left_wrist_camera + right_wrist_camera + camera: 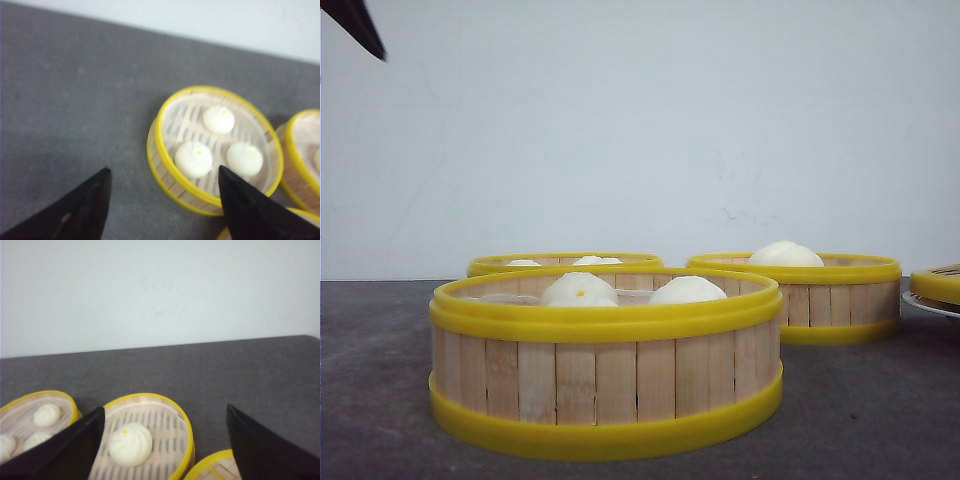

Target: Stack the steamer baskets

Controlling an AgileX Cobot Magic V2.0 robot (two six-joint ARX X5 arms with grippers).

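Three steamer baskets stand on the dark table. The nearest basket (605, 360) holds white buns. Behind it are a back-left basket (565, 263) and a back-right basket (820, 290) holding one bun. My left gripper (164, 169) hangs open above the table beside a three-bun basket (215, 147), holding nothing; one of its fingers (355, 25) shows at the front view's top left. My right gripper (165, 407) is open and empty above the one-bun basket (145, 435), with another basket (35, 417) next to it.
A yellow-rimmed lid (940, 282) lies on a white plate (930, 303) at the table's right edge; the lid (215, 467) also shows under the right gripper. A white wall stands behind the table. Two more basket rims (305, 155) crowd one side of the left wrist view.
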